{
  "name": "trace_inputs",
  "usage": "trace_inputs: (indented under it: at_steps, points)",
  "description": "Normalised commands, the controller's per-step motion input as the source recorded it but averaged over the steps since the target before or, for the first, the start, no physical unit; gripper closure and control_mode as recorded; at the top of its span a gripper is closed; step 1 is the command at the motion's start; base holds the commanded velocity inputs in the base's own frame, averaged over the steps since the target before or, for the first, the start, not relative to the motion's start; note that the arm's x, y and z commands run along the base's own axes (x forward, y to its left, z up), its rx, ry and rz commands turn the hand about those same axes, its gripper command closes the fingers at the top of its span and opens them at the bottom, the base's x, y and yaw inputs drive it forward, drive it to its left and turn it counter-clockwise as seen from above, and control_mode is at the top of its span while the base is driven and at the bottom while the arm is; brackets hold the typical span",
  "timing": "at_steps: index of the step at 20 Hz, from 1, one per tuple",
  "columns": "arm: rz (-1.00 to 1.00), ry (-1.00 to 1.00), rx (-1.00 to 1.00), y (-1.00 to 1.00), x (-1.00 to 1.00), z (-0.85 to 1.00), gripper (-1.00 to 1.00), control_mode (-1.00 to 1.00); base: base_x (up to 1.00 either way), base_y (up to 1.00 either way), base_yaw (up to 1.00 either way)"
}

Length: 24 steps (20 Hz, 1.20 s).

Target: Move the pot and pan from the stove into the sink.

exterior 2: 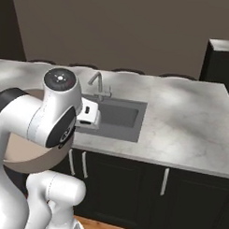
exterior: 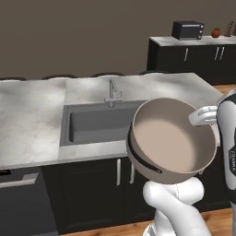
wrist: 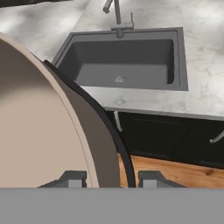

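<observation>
Pot (exterior: 173, 140): wide, deep, round, matte beige-tan inside and out, with a thin dark handle band curving along its outer wall. It is tipped so the open mouth faces the left base camera, and it is carried in the air in front of the desk (exterior: 32, 120), at about the height of the desk top, near the right end of the sink (exterior: 99, 122). It touches neither the desk nor the basin. In the right base view only a tan arc of it (exterior 2: 21, 162) shows below the white arm.

Sink: rectangular recessed basin, dark grey, flat smooth walls, a small drain spot in its floor (wrist: 119, 79). A slim silver faucet (exterior: 112, 92) stands at its far rim.

Desk: pale marble with soft grey veining, straight front edge; black cabinets with short silver pulls below, wood-plank floor (wrist: 175, 170) under them.

Far counter at upper right: dark cabinets carrying a boxy dark microwave (exterior: 188, 30) and a small round orange item (exterior: 216, 32).

Fingers (wrist: 109, 178): the two dark tips sit on either side of the pot's wall, one inside the rim, one outside by the dark band, narrowed to a slim gap and clamped on that wall. The pot hangs from this grasp alone.
</observation>
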Motion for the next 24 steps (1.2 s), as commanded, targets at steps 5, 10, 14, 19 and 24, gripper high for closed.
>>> trace_inputs:
  at_steps: [5,10,14,19,24]
  points:
    - [0.0,0.0,0.0,0.0,0.0,0.0,1.0,1.0,0.63,0.13,-0.05]
    - [0.0,0.0,0.0,0.0,0.0,0.0,1.0,1.0,0.55,0.18,-0.05]
    - [0.0,0.0,0.0,0.0,0.0,0.0,1.0,1.0,0.41,0.16,-0.05]
    - [0.0,0.0,0.0,0.0,0.0,0.0,1.0,1.0,0.41,0.13,-0.06]
    - [0.0,0.0,0.0,0.0,0.0,0.0,1.0,-1.0,0.08,0.04,-0.02]
